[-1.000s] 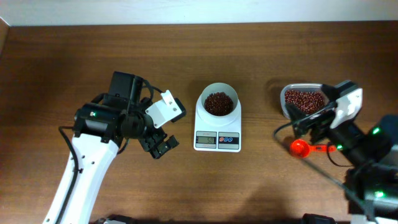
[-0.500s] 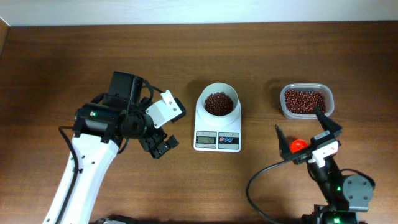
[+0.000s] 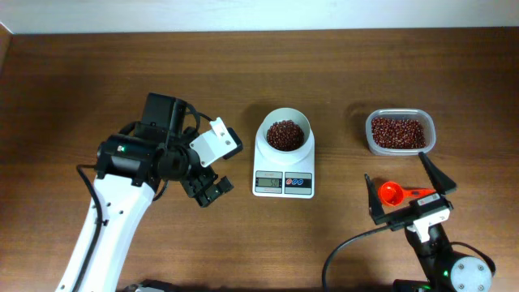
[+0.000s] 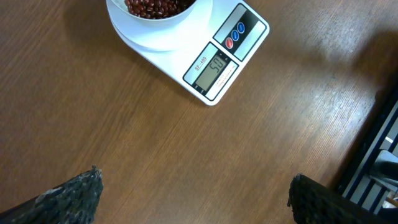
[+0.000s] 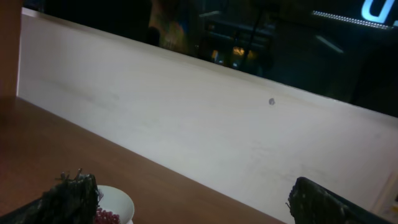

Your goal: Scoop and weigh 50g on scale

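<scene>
The white scale (image 3: 284, 180) stands mid-table, and its display (image 4: 214, 65) appears to read 50. The white bowl (image 3: 284, 134) on top of it holds a heap of dark red beans (image 3: 285, 135). My left gripper (image 3: 220, 166) hovers open just left of the scale, with only bare wood between its fingers (image 4: 74, 196). My right gripper (image 3: 396, 170) is open and empty near the front right. It is raised and faces the back wall, so the bowl's rim (image 5: 118, 202) shows by its left fingertip. An orange scoop (image 3: 392, 192) lies on the table under it.
A clear plastic tub (image 3: 400, 132) of red beans sits at the right, beyond the scoop. A pale wall runs along the table's far edge (image 5: 186, 124). Dark floor and equipment show past the table's edge (image 4: 379, 143).
The right arm has drawn back from the tub toward the front edge and tilted upward, with the orange scoop left lying on the table. The left arm has not moved.
</scene>
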`<state>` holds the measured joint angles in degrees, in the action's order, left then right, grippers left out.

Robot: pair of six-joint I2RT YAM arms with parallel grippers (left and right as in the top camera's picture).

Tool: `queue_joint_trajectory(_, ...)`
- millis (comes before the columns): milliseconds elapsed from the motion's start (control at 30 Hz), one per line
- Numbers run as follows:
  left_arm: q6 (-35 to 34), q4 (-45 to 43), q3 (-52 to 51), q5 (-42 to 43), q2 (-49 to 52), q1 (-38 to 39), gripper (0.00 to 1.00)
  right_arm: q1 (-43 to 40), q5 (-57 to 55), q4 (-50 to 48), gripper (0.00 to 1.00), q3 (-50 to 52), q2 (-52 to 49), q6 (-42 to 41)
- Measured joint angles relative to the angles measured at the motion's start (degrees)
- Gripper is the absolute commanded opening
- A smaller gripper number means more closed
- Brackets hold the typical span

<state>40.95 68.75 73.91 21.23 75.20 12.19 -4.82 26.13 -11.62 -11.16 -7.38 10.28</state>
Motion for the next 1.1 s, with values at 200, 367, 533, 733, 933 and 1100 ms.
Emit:
queue_joint_trajectory(200,0.0,0.0,0.0,0.0,0.0,0.0,0.99,0.0,-2.5,2.8,0.99,0.4,5.3,0.0)
queue_joint_trajectory(367,0.0,0.0,0.0,0.0,0.0,0.0,0.99,0.0,-5.4,2.1,0.99,3.3,6.6,0.0)
queue_joint_trajectory(533,0.0,0.0,0.0,0.0,0.0,0.0,0.99,0.0,-8.2,1.7,0.99,6.0,6.6,0.0)
queue_joint_trajectory(733,0.0,0.0,0.0,0.0,0.0,0.0,0.99,0.1,-9.2,1.1,0.99,8.2,6.6,0.0)
queue_joint_trajectory(933,0.0,0.0,0.0,0.0,0.0,0.0,0.99,0.1,-11.4,3.9,0.99,8.5,6.6,0.0)
queue_joint_trajectory(1100,0.0,0.0,0.0,0.0,0.0,0.0,0.99,0.6,-12.0,3.8,0.99,9.8,6.6,0.0)
